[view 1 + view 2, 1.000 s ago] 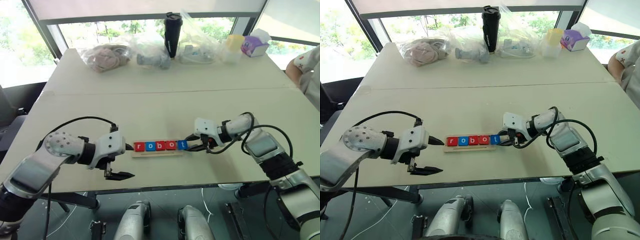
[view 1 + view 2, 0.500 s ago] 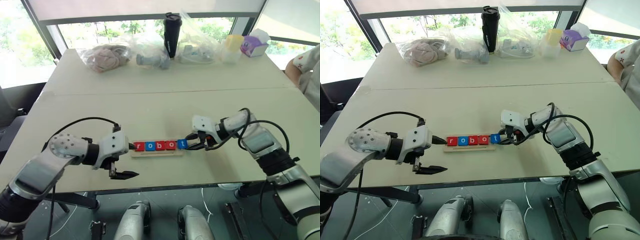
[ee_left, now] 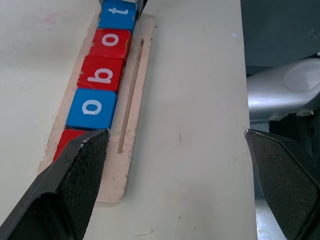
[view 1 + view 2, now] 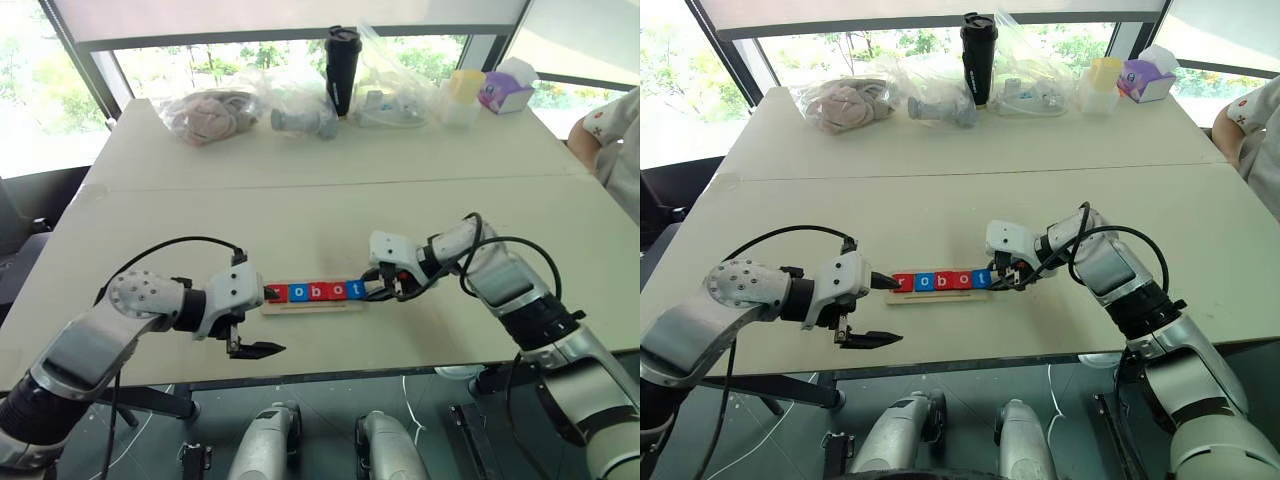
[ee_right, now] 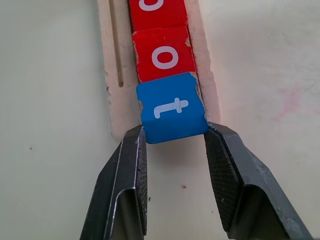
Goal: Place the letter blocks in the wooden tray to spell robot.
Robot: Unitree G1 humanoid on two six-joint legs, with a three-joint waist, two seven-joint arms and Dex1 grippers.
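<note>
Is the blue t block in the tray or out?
In: the t block sits at the tray's end, the right gripper gripping its sides.

Five letter blocks (image 4: 313, 291) in one row: three red, two blue. One wooden tray (image 3: 128, 145) under them. Two tables pushed together. At the far edge: three clear plastic bags (image 4: 212, 112) with contents, one black tumbler (image 4: 342, 68), one yellow-lidded container (image 4: 465, 92), one purple-and-white box (image 4: 504, 88). Two grippers, left gripper (image 4: 268, 320) and right gripper (image 4: 374, 284). One person's arm (image 4: 608, 128) at the far right.
</note>
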